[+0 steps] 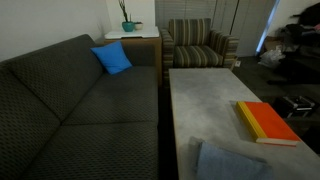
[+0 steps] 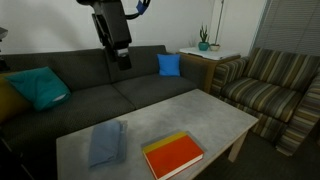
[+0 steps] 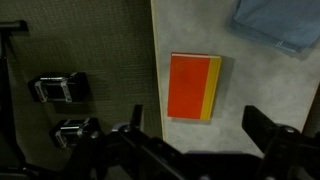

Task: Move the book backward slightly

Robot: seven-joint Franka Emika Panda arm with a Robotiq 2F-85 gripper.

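The book (image 1: 268, 122) has an orange-red cover and a yellow spine edge. It lies flat near the edge of the grey coffee table (image 1: 205, 100), as both exterior views show, here in the other one (image 2: 173, 156). In the wrist view the book (image 3: 193, 88) lies below the gripper (image 3: 200, 135), whose two dark fingers are spread apart and empty. In an exterior view the gripper (image 2: 122, 58) hangs high above the coffee table, well clear of the table and book.
A folded grey-blue cloth (image 2: 107, 142) lies on the table beside the book. A dark sofa (image 2: 90, 95) holds a blue pillow (image 2: 169, 65) and a teal pillow (image 2: 38, 87). A striped armchair (image 2: 270, 85) and a side table with a plant (image 2: 205, 45) stand nearby.
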